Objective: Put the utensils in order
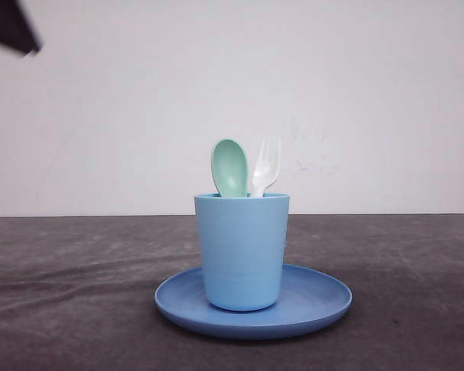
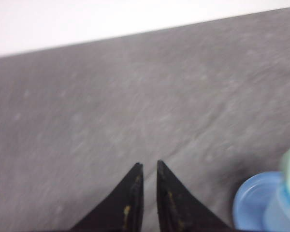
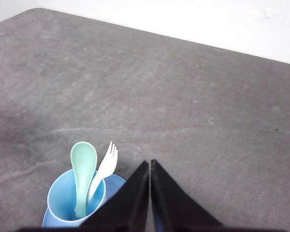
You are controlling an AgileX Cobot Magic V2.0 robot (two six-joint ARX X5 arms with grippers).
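The left gripper (image 2: 149, 166) and right gripper (image 3: 150, 164) hang above the table, fingertips nearly together, holding nothing.

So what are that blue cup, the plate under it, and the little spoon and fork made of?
All look like matte plastic, though I can't be certain. The cup and plate share an even, opaque light blue with soft, dull shading. The spoon is a uniform pale mint green, and the fork plain white with thick, rounded tines, which suggests moulded plastic, not metal.

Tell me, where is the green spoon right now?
In the front view the spoon stands bowl-up inside the blue cup, just left of the white fork, with the cup on a blue plate mid-table.
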